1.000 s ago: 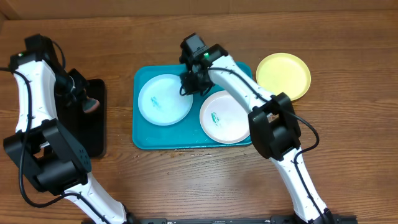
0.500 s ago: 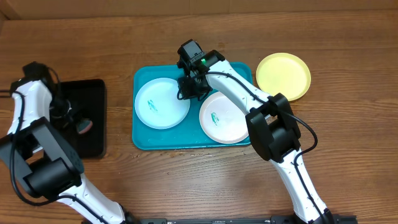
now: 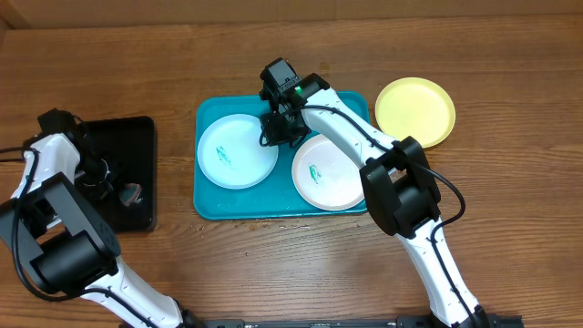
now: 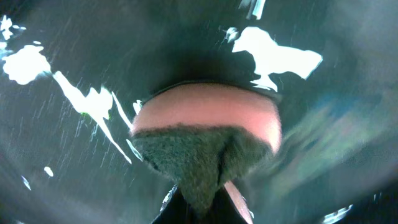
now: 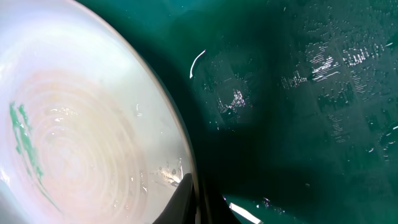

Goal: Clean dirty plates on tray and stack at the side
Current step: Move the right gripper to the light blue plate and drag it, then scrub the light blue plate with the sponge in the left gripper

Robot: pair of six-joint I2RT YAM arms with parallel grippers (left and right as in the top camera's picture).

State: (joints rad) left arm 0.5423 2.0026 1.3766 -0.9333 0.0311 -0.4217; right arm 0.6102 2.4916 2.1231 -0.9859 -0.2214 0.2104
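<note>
Resting on the teal tray (image 3: 209, 202), the smeared pale cyan plate (image 3: 237, 150) is pinched at its rim by the right gripper (image 3: 281, 129); the left gripper (image 3: 114, 187), clenching a sponge (image 4: 205, 143) (over the black tray (image 3: 137, 137)), should scrub the smear squarely.

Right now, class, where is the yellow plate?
In the overhead view, the yellow plate sits on the wooden table at the upper right, just beyond the blue tray's top right corner, up and right of the white plate.
</note>
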